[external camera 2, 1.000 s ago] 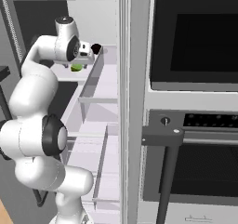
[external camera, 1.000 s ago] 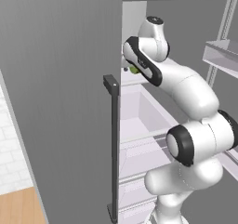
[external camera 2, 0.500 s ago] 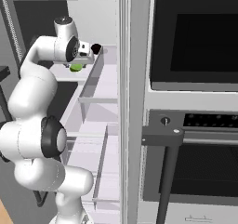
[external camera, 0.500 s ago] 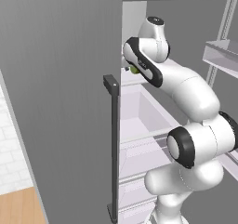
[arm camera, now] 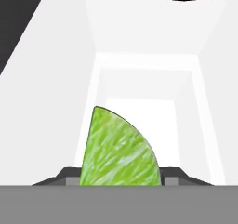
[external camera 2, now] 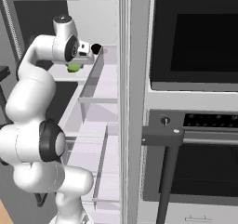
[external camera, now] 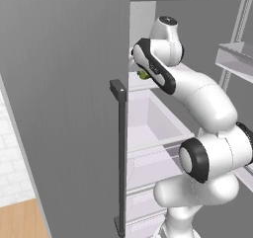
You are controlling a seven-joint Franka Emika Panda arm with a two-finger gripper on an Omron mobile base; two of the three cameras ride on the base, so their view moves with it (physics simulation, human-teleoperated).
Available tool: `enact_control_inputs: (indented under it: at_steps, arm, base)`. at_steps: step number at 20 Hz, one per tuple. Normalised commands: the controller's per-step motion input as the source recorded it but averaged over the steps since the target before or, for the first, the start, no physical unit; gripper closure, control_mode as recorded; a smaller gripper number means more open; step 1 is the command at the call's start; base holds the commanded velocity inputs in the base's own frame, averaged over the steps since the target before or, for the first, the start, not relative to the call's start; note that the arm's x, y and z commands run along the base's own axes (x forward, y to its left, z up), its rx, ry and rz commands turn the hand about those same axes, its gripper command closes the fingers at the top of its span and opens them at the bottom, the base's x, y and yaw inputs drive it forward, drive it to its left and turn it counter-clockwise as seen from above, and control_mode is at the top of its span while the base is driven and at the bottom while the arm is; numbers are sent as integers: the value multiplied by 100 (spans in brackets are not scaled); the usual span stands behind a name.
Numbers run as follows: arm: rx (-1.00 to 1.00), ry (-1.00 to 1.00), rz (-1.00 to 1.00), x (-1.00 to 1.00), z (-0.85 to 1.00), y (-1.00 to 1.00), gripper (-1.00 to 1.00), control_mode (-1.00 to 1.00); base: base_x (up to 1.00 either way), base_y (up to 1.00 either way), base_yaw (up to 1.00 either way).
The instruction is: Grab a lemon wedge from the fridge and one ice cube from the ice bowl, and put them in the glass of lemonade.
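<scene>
Reaching into the open fridge (external camera: 74, 84), the arm has its pincer (external camera 2: 80, 62) at an upper white shelf (external camera 2: 109, 81), with the lemon wedge (arm camera: 120, 148) sitting right between the two finger tips in the hand view. Can't tell whether the jaws actually pinch the wedge or just flank it. From the right base view the wedge (external camera 2: 73, 68) shows green just under the hand, a small black lump (external camera 2: 96, 48) sits just beside it, and the dark oven (external camera 2: 195, 102) stands further right.
</scene>
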Motion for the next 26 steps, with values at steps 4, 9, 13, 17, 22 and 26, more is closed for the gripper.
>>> enact_control_inputs:
  at_steps: [4, 9, 13, 17, 22, 26]
  arm:
    - [4, 0, 0, -99, 0, -37, 100, -100]
    - [8, -5, 0, -100, 0, -45, 100, -100]
    - [0, 0, 0, -100, 0, -19, 100, -100]
    - [0, 1, 0, -100, -11, -10, 100, -100]
    - [-5, 8, -6, -100, -43, 0, 100, -100]
    - [-5, 21, -15, -74, -40, 0, 100, -100]
  base:
    - [0, 0, 0]
    - [0, 0, 0]
    - [0, 0, 0]
    - [0, 0, 0]
    - [0, 0, 0]
    - [0, 0, 0]
